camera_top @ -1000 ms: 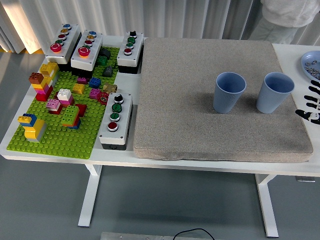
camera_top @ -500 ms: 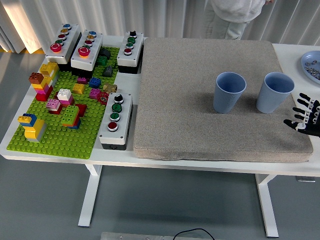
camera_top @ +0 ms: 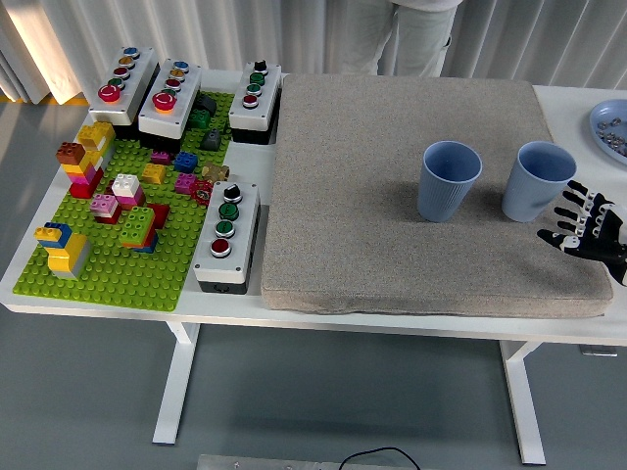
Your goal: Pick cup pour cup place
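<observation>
Two blue cups stand upright on the grey mat [camera_top: 392, 235]: the left cup [camera_top: 448, 181] near the mat's middle, the right cup [camera_top: 537, 181] toward its right side. My right hand [camera_top: 573, 220] comes in from the right edge, fingers spread and empty, just below and right of the right cup without touching it. The left arm does not appear. I cannot see what is inside either cup.
A green brick baseplate [camera_top: 118, 264] with several coloured bricks fills the left of the table, ringed by button boxes [camera_top: 227, 235]. A blue plate [camera_top: 612, 127] sits at the far right edge. A person [camera_top: 407, 34] stands behind the table.
My right hand has moved left and down onto the mat, closer to the right cup. The person behind the table has walked from right toward the middle.
</observation>
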